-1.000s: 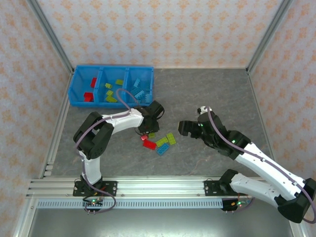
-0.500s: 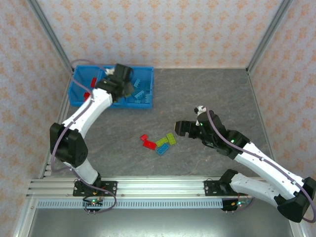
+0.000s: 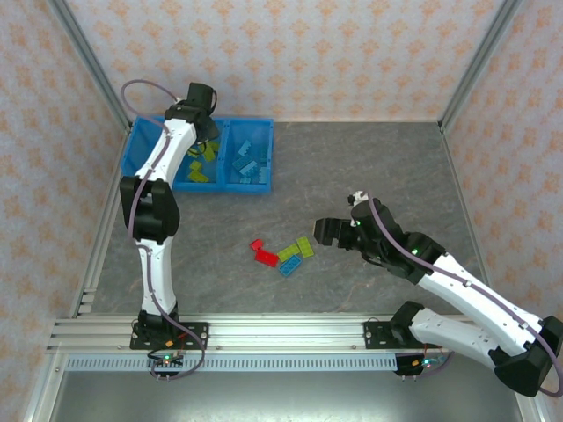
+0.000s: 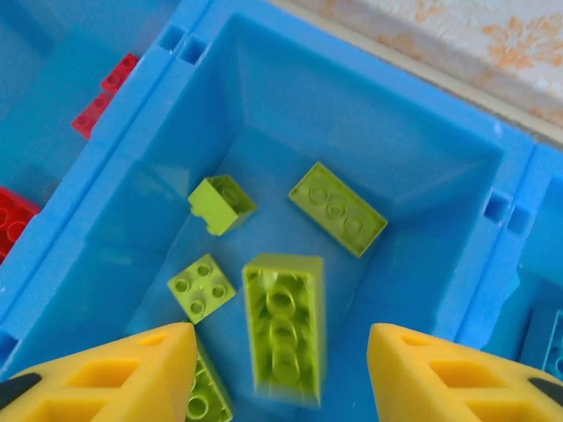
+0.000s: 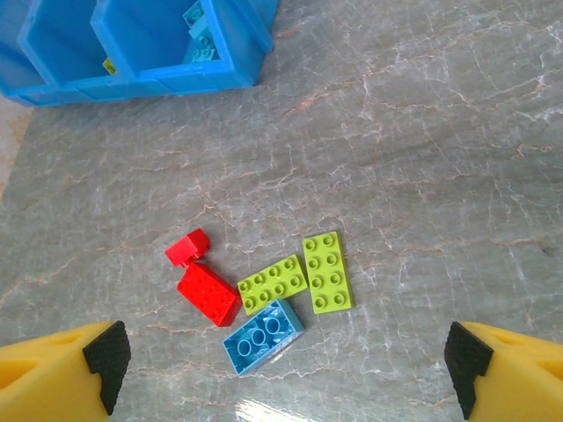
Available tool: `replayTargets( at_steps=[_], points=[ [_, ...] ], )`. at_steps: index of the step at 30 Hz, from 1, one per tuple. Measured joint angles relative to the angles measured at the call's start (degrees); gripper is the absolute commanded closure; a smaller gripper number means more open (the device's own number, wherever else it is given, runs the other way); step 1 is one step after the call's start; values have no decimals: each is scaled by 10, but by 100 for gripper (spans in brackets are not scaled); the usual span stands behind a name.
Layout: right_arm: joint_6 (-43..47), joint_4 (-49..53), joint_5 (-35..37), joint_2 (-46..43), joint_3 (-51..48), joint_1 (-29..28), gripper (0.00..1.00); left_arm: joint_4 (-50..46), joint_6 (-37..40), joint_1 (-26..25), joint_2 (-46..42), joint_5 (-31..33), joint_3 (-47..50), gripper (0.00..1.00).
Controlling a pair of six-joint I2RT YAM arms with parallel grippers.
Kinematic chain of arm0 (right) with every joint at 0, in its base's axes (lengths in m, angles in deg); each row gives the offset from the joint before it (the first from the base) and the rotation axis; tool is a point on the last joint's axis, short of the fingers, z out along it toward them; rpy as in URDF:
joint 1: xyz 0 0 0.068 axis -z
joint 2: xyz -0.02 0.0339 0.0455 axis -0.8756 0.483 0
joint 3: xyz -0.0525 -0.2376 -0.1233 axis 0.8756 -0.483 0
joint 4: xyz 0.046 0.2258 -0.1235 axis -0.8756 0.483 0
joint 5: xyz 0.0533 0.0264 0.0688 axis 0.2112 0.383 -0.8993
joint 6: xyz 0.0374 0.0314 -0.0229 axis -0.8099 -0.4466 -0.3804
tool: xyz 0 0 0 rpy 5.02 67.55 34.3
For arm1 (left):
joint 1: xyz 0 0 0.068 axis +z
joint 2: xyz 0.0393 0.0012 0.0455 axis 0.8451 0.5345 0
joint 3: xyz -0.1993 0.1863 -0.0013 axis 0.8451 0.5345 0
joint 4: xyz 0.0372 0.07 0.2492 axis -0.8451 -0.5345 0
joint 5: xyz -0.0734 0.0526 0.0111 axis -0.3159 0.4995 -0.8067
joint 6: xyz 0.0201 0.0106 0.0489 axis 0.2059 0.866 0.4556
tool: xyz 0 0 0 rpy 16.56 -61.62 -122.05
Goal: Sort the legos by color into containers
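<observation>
Left gripper [image 4: 281, 356] came from table pile up to tray [image 4: 431, 132]. I see fingers now spread over middle compartment, lime brick [image 4: 283, 325] loose, dropping among other greens [image 4: 339, 208]. One more sorted. Right gripper [image 5: 283, 356] wide apart, hovering over five legos [image 5: 273, 284] left on table [image 5: 440, 132].

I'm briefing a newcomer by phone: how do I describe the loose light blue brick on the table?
On the grey table, in front of the blue tray, lies a huddle of loose bricks. The light blue brick sits at its near edge, the only blue piece among red and lime ones.
</observation>
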Motion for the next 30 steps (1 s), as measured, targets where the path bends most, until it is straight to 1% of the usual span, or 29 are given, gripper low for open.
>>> replayTargets(
  at_steps=[2,5,9,11,13,15,16,18,21,22,25,30],
  points=[
    [-2,2,1,0,0,0,5,-1,0,0,-20,-10,10,47],
    [-2,1,4,13,0,0,5,11,-7,-2,-115,-32,96,48],
    [-1,1,6,76,1,0,6,45,-26,-16,-327,-64,253,47],
    [2,1,5,118,1,0,7,60,-24,-44,-423,-74,306,45],
    [8,-3,-2,172,2,0,9,71,-9,-98,-508,-78,351,38],
    [14,-8,-11,223,8,-1,10,74,14,-156,-568,-90,386,34],
    [16,-13,-15,249,11,-2,12,73,28,-180,-591,-96,403,31],
    [20,-26,-23,294,18,-4,15,66,57,-206,-622,-110,431,24],
    [25,-46,-28,355,35,-6,31,41,108,-216,-649,-132,465,14],
    [26,-51,-28,372,42,-6,34,30,127,-216,-657,-134,476,12],
    [29,-68,-27,413,62,-6,36,16,171,-216,-689,-129,510,8],
    [29,-77,-29,457,81,-6,36,14,217,-216,-729,-109,546,5]
  ],
)
